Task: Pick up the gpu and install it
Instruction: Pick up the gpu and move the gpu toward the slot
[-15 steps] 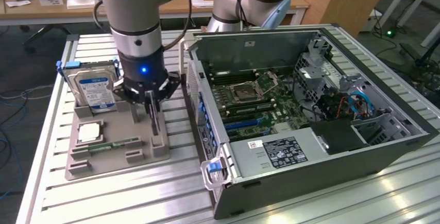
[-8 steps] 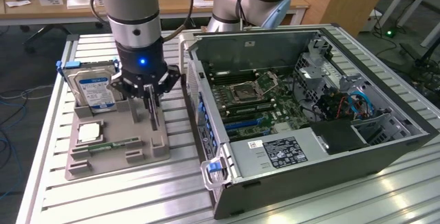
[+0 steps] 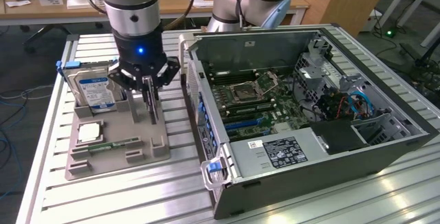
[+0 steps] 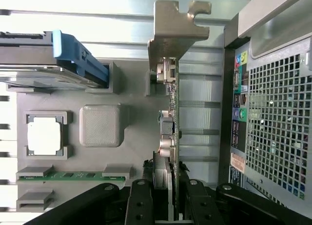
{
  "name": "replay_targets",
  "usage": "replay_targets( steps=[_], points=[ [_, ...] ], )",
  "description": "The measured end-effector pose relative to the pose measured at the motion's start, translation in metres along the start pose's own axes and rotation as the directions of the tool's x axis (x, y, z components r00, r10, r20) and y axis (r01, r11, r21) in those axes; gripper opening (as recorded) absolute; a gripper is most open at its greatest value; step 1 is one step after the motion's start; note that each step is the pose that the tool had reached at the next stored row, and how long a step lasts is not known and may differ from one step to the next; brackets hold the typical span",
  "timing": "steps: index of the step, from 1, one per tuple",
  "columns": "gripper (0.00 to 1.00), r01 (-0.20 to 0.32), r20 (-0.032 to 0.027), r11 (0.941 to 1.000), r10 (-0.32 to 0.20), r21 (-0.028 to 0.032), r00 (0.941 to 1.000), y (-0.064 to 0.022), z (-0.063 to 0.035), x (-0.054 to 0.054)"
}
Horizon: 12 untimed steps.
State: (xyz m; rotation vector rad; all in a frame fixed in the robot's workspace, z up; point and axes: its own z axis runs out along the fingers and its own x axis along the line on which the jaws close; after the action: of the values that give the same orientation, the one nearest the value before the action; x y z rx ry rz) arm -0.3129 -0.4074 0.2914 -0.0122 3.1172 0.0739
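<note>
Above grey tray point(image 3: 127, 128), thin green gpu point(image 4: 171, 95)

a: what sort of place is this?
b: a robotics lab: two robot arms point(image 3: 131, 7) at a slatted metal bench point(image 3: 123, 198), an open pc point(image 3: 330, 180) on it, cluttered desks point(image 3: 41, 12) behind, cables point(image 3: 10, 96) on the floor point(image 3: 34, 59).

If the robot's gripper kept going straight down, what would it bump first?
The gripper pinches the thin green circuit-board gpu; straight below lies the grey plastic holder tray, probably met first, though the gap is unclear.
</note>
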Motion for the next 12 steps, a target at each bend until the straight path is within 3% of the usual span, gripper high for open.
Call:
replay_targets(
  steps=[12],
  points=[
    [0.28,0.0,0.0,1.0,0.0,0.0,1.0,0.0019,-0.0408,-0.001]
  ],
)
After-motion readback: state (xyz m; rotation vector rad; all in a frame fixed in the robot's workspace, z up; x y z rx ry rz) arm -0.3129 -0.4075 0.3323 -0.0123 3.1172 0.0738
